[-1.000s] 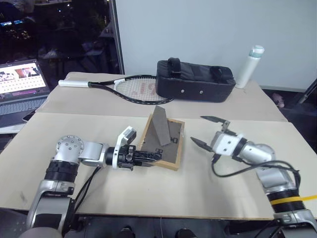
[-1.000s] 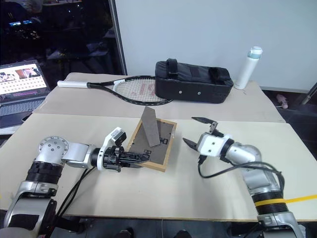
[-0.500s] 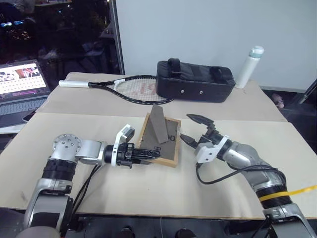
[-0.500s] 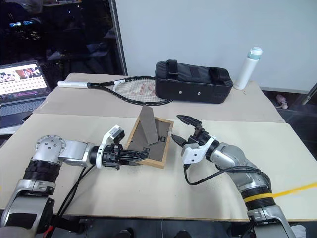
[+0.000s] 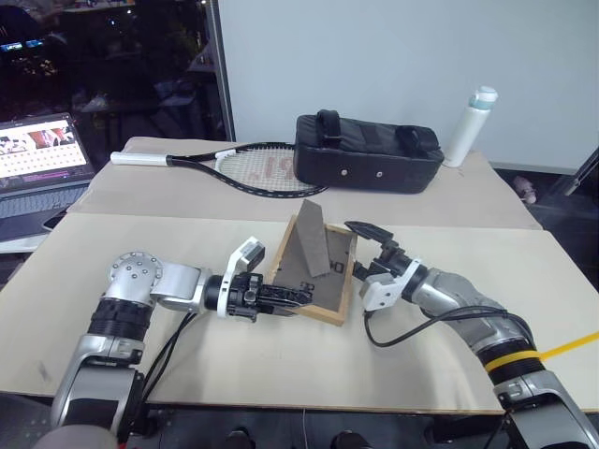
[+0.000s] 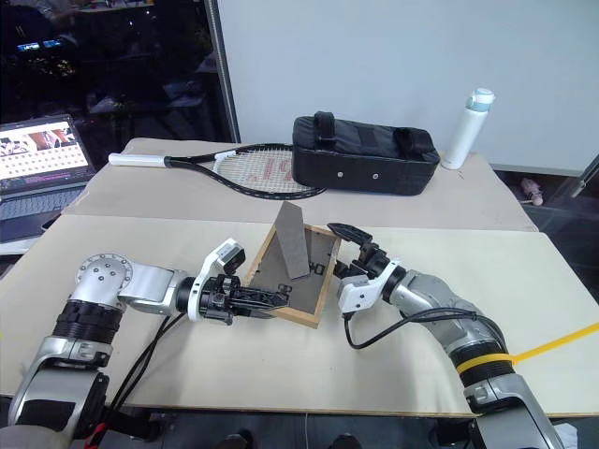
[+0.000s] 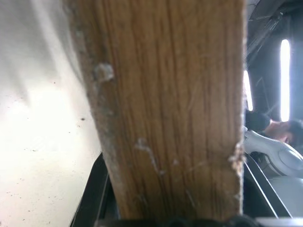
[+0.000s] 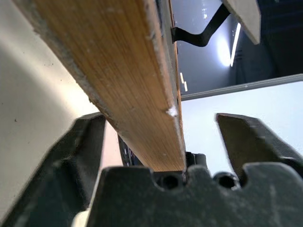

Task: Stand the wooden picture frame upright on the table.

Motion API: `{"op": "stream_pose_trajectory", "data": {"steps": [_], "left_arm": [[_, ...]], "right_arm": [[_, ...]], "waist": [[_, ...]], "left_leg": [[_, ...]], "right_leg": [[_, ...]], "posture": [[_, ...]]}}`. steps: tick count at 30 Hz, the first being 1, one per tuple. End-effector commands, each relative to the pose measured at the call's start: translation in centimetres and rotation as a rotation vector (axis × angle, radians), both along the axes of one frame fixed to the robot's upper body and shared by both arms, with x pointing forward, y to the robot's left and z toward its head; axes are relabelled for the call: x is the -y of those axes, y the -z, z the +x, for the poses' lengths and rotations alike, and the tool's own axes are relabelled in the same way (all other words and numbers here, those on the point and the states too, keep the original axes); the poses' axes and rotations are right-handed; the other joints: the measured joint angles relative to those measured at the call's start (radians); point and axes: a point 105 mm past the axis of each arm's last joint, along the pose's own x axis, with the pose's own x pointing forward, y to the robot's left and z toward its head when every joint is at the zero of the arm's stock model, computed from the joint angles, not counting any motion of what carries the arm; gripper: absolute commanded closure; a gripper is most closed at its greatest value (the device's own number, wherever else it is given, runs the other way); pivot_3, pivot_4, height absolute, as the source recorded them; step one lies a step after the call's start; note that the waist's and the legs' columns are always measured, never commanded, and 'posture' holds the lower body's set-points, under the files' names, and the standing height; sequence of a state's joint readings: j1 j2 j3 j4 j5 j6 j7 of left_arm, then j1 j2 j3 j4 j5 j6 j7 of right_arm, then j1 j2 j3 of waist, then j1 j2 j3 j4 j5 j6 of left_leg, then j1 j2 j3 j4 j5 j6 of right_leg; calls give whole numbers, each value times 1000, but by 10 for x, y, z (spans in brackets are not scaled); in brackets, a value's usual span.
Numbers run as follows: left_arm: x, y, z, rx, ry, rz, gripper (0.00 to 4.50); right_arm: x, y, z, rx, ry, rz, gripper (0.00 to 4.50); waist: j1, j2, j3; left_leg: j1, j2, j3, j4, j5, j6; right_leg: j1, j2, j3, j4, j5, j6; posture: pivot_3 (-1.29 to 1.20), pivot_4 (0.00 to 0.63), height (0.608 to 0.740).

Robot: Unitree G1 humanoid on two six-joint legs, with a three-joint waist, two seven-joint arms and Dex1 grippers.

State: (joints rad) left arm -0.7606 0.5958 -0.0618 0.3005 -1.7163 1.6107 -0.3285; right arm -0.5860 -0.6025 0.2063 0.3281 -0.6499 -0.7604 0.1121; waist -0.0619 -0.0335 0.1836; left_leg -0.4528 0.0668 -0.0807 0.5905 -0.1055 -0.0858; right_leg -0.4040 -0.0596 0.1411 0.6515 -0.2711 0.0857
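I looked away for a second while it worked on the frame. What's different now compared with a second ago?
The right gripper swung in toward the left and now straddles the right edge of the wooden picture frame, its fingers narrower but not yet clamped. The frame has shifted slightly to the right. The left gripper stays clamped on the frame's near edge. Racket, black case and bottle are unmoved.

Even indoor light falls on my table, bright and softly shadowed, while the window behind it is dark. Close to my left pincer the wooden picture frame blurs; past my right pincer lamps glare
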Motion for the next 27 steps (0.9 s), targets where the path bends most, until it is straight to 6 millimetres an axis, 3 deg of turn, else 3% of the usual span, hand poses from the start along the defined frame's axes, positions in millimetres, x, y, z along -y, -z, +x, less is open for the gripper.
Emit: {"op": "stream_pose_trajectory", "data": {"steps": [1, 3, 5, 9, 10, 13, 16, 20, 22, 27], "left_arm": [[3, -12, -10, 45, 50, -46, 3160], [1, -11, -9, 52, 37, -33, 2172], [-5, -14, -6, 62, 16, -32, 1536], [-30, -24, 8, 71, -99, -37, 161], [-34, -25, 10, 82, -125, -32, 0], [-54, -44, 26, 313, -312, -42, 0], [-75, -76, 17, 694, -380, -68, 0], [-83, -75, 13, 810, -386, -33, 0], [-83, -64, 15, 825, -384, 13, 0], [-80, -55, 13, 839, -395, 15, 0]], "right_arm": [[-2, -21, -4, 56, -28, 55, 2084], [0, -21, -4, 53, -26, 58, 2721], [1, -22, -5, 53, -24, 60, 3119], [5, -25, -6, 54, -21, 69, 3196], [6, -25, -6, 52, -20, 72, 3197], [10, -24, -2, 8, -8, 101, 3198], [16, -21, 9, -147, 8, 195, 3199], [9, -9, 22, -532, -55, 386, 3208], [0, 1, 25, -765, -114, 464, 3210], [-14, 15, 26, -1123, -194, 556, 3213]], "waist": [[-1, 0, 0], [-2, 0, 0], [-2, 0, 0], [-11, 0, 0], [-12, 0, 0], [-9, 0, 0], [-14, -1, 1], [-9, -1, 1], [-8, 0, 1], [-4, 0, 1]], "left_leg": [[0, 0, 0, 0, 0, 0], [1, 0, 0, 1, 0, 0], [2, 0, 0, 1, 0, 0], [3, -1, 0, 1, 1, 0], [4, 0, 0, 0, 1, 0], [5, 0, 0, 0, 1, 0], [5, 0, 0, -1, 1, 0], [7, 0, 0, -3, 2, -1], [9, 0, 1, -1, 2, -1], [9, 1, 0, -1, 2, -1]], "right_leg": [[0, 0, 0, 0, 0, 0], [0, 0, 0, 2, 0, 0], [0, 0, 0, 4, 0, 0], [0, 0, 1, 6, -1, 0], [0, 0, 1, 7, -2, 1], [1, 0, 1, 7, -3, 1], [1, 0, 1, 7, -1, -2], [2, 0, 1, 7, -2, -3], [6, 0, 1, 6, -2, -3], [7, 0, 0, 5, -5, 3]], "posture": [[0, 150, 720], [0, 150, 720], [0, 150, 720], [0, 150, 720], [0, 150, 720], [0, 150, 720], [0, 150, 720], [0, 150, 720], [0, 150, 720], [0, 150, 720]]}}
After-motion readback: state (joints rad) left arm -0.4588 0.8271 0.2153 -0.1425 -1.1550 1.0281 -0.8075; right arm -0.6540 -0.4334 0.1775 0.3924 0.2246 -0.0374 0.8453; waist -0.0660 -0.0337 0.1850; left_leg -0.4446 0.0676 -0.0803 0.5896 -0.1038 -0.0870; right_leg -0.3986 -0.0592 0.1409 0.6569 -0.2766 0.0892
